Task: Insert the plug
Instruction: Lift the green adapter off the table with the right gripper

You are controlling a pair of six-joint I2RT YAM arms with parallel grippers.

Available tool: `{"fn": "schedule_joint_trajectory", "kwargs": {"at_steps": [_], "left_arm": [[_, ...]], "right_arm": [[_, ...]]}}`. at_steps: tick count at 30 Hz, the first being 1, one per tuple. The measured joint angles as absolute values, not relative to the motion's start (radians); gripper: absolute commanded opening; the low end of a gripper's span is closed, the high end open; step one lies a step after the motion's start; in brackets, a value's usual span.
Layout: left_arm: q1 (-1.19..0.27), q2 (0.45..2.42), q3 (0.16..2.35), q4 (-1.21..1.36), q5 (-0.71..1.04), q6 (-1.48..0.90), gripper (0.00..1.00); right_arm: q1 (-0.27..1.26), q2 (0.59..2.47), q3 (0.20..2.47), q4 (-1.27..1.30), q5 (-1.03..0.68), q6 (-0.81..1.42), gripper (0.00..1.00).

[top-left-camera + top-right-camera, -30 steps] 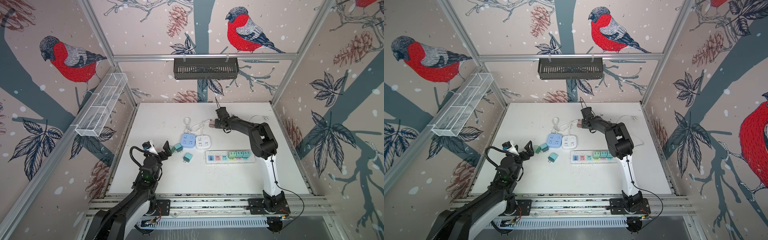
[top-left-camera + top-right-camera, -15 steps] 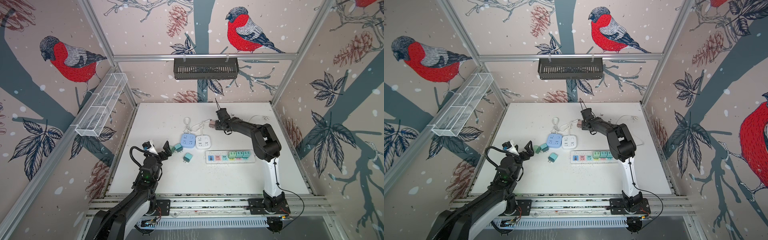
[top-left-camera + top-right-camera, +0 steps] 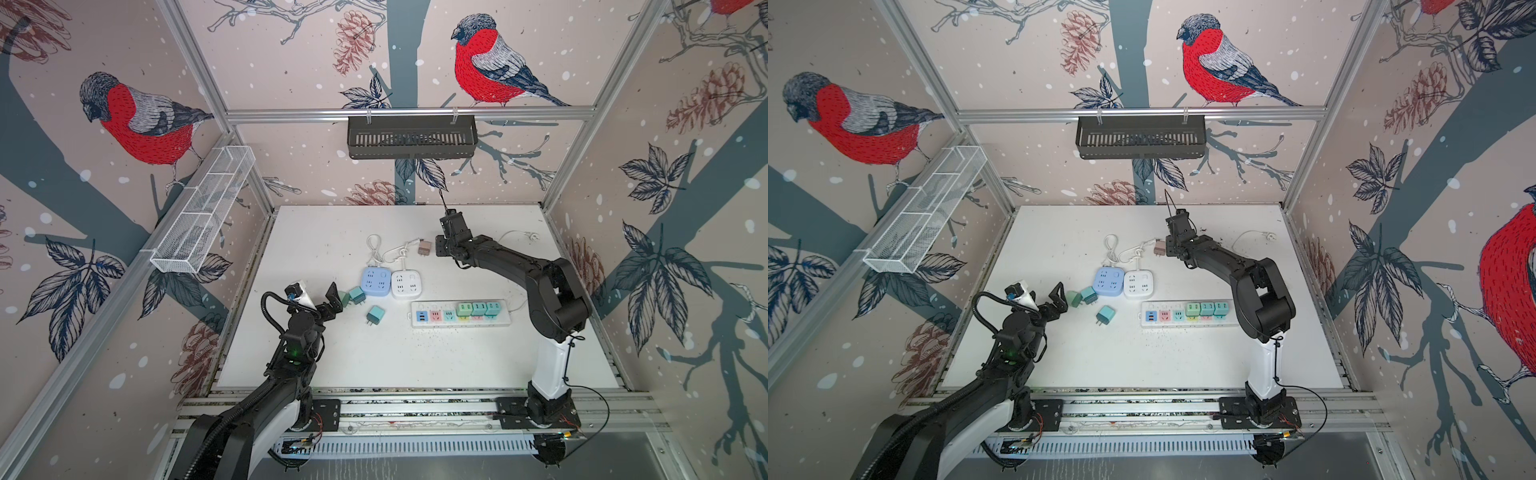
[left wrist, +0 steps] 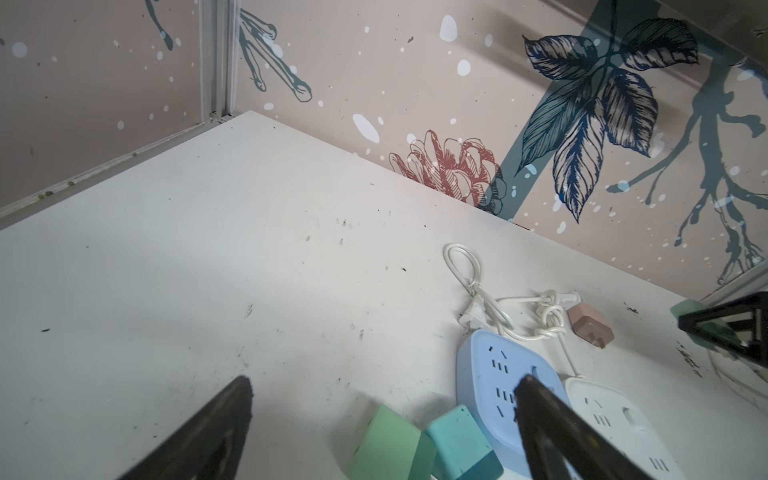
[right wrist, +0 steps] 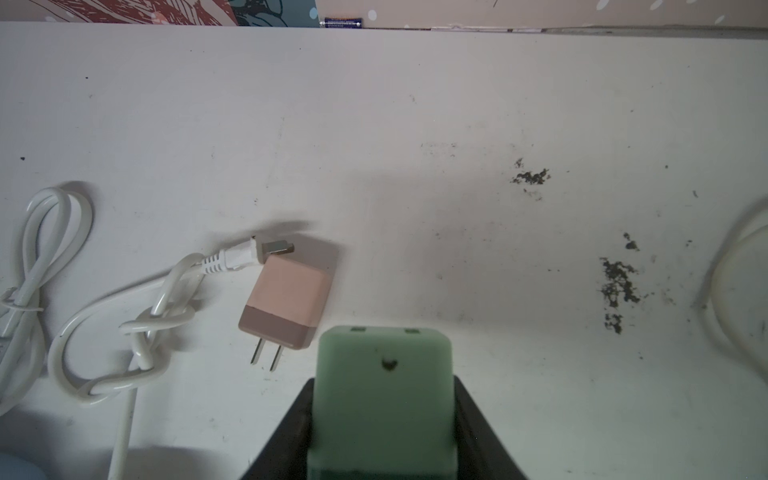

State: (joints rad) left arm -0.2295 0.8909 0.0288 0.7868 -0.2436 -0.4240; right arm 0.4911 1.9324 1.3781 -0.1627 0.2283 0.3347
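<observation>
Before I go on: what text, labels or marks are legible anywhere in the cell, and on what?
No words or numbers can be read anywhere.
The blue label at the foot of the back wall: print too blurred to read.
The green plug in the right tool: only a small dark heart-shaped mark.
The adapters plugged into the power strip: dark marks on top, too small to read.

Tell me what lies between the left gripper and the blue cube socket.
Two loose plugs: a light green plug nearest the open left gripper, then a teal plug by the blue cube socket. Both top views show it.
</observation>
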Motion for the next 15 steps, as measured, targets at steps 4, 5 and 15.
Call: {"fn": "schedule_joint_trajectory", "kwargs": {"at_steps": [4, 5, 15], "left_arm": [[-0.229, 0.898, 0.051, 0.781, -0.272, -0.432, 0.97], [-0.229, 0.898, 0.052, 0.781, -0.274, -0.434, 0.94], [-0.229, 0.805, 0.133, 0.654, -0.268, -0.420, 0.93]], "right_arm": [[0.489, 1.837, 1.277, -0.057, 0.236, 0.268, 0.29], [0.487, 1.815, 1.253, -0.027, 0.233, 0.253, 0.29], [0.480, 1.549, 0.958, 0.319, 0.117, 0.122, 0.28]]}}
